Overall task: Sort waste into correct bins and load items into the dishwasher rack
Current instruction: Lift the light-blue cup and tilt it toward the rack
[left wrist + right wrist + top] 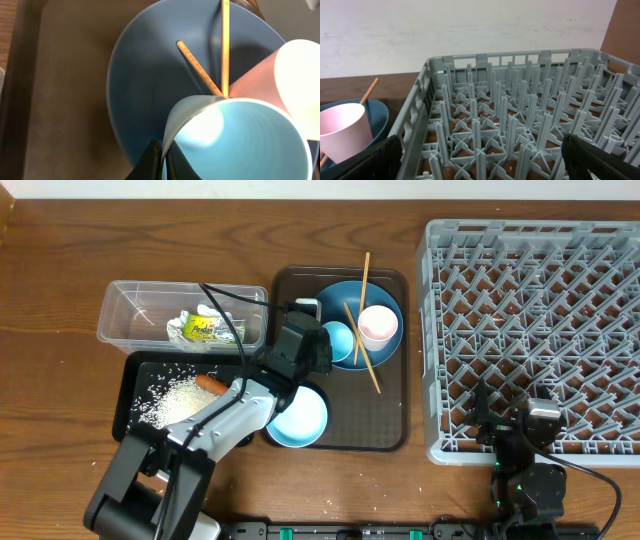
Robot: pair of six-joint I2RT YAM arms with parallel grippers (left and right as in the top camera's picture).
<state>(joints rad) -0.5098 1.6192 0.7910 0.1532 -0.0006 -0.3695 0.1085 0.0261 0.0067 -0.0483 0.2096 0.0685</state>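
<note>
The light blue cup (240, 145) lies on the round blue plate (150, 75) in the brown tray, and my left gripper (164, 161) is shut on its rim, one finger inside and one outside. In the overhead view that left gripper (320, 342) sits at the left side of the cup (338, 340). A pinkish-white cup (378, 327) and two wooden chopsticks (362, 350) share the plate (352, 298). A small pale blue bowl (298, 418) rests at the tray's front left. My right gripper (482, 165) hangs open over the near edge of the grey dishwasher rack (520, 100).
The clear tub (125, 315) holds a yellow-green packet (205, 329) and foil. The black tray (135, 370) holds white rice (175, 400) and the carrot (211, 384). The brown serving tray (385, 430) stands between the bins and the rack (540, 330).
</note>
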